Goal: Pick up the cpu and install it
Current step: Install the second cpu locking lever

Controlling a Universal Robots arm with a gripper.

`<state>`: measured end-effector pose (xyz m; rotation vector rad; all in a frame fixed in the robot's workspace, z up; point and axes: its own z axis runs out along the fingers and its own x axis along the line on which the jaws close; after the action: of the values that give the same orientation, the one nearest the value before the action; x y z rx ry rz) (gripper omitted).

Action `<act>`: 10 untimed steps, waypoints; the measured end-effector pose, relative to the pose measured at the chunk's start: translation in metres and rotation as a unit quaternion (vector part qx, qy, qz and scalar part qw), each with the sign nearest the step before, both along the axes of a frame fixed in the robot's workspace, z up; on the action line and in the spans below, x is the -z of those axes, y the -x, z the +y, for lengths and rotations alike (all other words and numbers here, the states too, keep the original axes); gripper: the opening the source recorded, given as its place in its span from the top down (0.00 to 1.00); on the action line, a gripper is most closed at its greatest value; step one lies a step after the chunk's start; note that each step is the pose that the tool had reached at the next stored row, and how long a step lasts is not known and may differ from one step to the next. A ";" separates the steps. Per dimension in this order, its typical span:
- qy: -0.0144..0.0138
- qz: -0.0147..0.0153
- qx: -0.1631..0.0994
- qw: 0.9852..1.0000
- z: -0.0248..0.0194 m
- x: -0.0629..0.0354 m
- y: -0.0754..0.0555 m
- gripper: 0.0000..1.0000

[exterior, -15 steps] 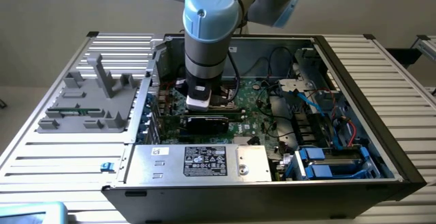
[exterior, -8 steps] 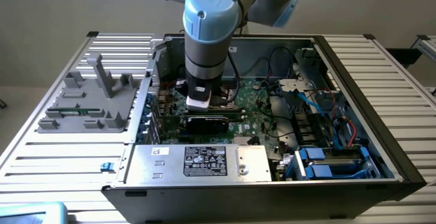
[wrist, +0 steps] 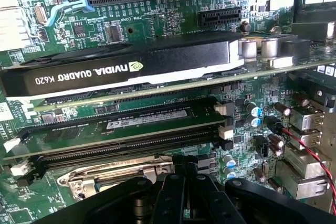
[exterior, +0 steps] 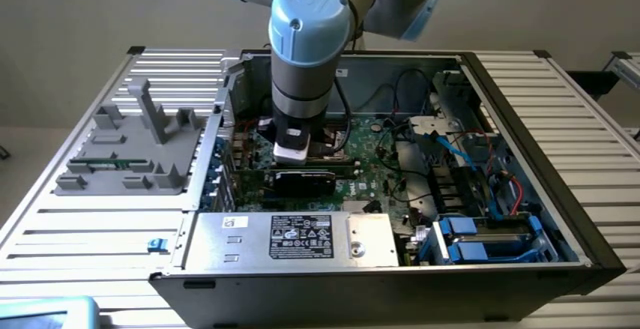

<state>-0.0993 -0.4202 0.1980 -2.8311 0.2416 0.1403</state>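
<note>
Landmark: the graphics card, seated edge-on in the motherboard, is being used as the reference for every position below.

Arm position: the gripper is being held low inside the computer case, just beside the graphics card.

Gripper state: the fingers are being pressed fully together. Nothing is being pinched between them.

Area under the fingertips: a metal socket frame is being approached. It lies beyond the memory module, on the module's far side from the graphics card.

cpu location: it cannot be told. The spot directly below the fingertips, at the socket frame, is being hidden by the gripper body.

Weight (judged): the cpu is being treated as a very light part, so lifting effort is not being regarded as a concern.

Stiffness (judged): it is being treated as thin and rigid, with no give under the pads.

Surface (judged): the polished metal top is being regarded as slippery, so a grip across the flat faces is being advised against.

Fragility (judged): the underside contacts and the socket pins are being regarded as easily damaged by tilt or side load.

Hold point (judged): two opposite edges of the rim are being recommended, with the chip being carried level.
</note>
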 end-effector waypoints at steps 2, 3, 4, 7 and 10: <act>-0.001 0.000 0.000 1.000 0.0000 0.0007 0.000 0.89; -0.002 0.000 0.000 1.000 0.0000 0.0011 0.000 0.89; -0.002 0.000 0.000 1.000 0.0000 0.0015 0.000 0.89; -0.004 0.000 0.000 1.000 0.0000 0.0025 0.000 0.89; -0.006 0.000 0.000 1.000 0.0001 0.0033 0.000 0.89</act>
<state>-0.0992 -0.4201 0.1946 -2.8201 0.2401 0.1410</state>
